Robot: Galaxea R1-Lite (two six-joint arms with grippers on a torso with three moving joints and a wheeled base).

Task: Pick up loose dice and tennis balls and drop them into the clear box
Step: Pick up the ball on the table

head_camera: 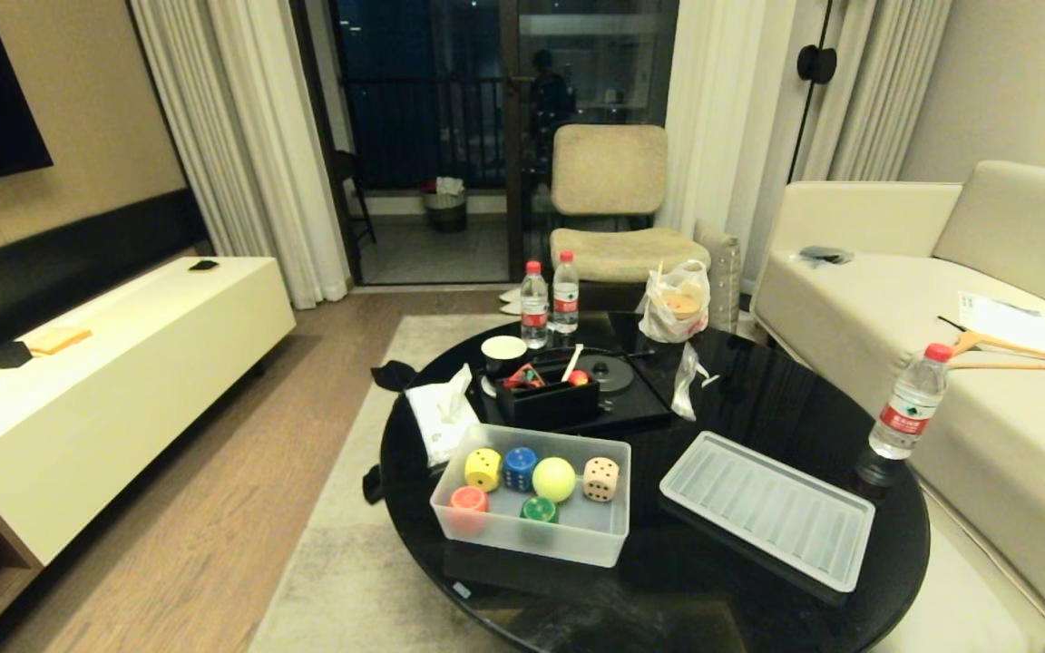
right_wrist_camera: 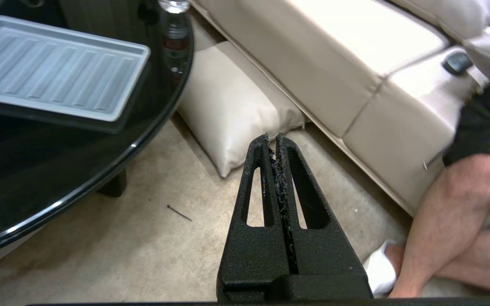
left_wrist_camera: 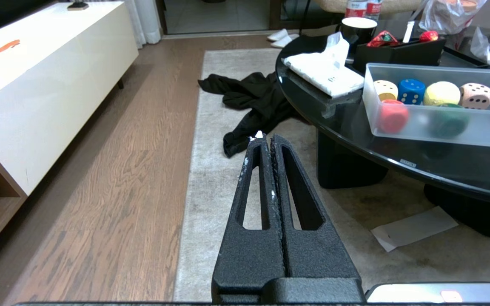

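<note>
Nearest you, the left gripper (left_wrist_camera: 266, 142) hangs low off the table's left side, fingers pressed together on nothing, aimed out over the rug (left_wrist_camera: 211, 170) towards a heap of black clothing (left_wrist_camera: 249, 97). The right gripper (right_wrist_camera: 275, 142) is the same story on the other side: fingers squeezed flat against each other, empty, pointing at a cushion (right_wrist_camera: 232, 123) on the floor by the sofa (right_wrist_camera: 334, 55), with a person's bare leg (right_wrist_camera: 453, 204) close by. Neither arm shows from your head camera.

Now the relation that matters: the clear box (head_camera: 522, 535) sits at the near edge of the round black table (head_camera: 740, 408), left of centre. From the left wrist it lies up and off to the side, above finger level, so your left arm is clearly the nearer one. The box's long axis runs across your view, side to side. The ribbed lid (head_camera: 767, 508) lies flat beside it, on the right arm's side, apart from the box.

Inside the box you have the red-orange die (head_camera: 468, 499), green die (head_camera: 539, 510), yellow die (head_camera: 483, 469), blue die (head_camera: 520, 467), beige die (head_camera: 601, 478) and one tennis ball (head_camera: 554, 479). All five dice look gathered, I'd judge.

Further back, the black organiser tray (head_camera: 548, 399) holds small bits, one round and reddish, too small to identify. No loose ball or die shows on the tabletop or floor; the far rim behind the plastic bag (head_camera: 678, 304) and the floor under the table stay hidden.
</note>
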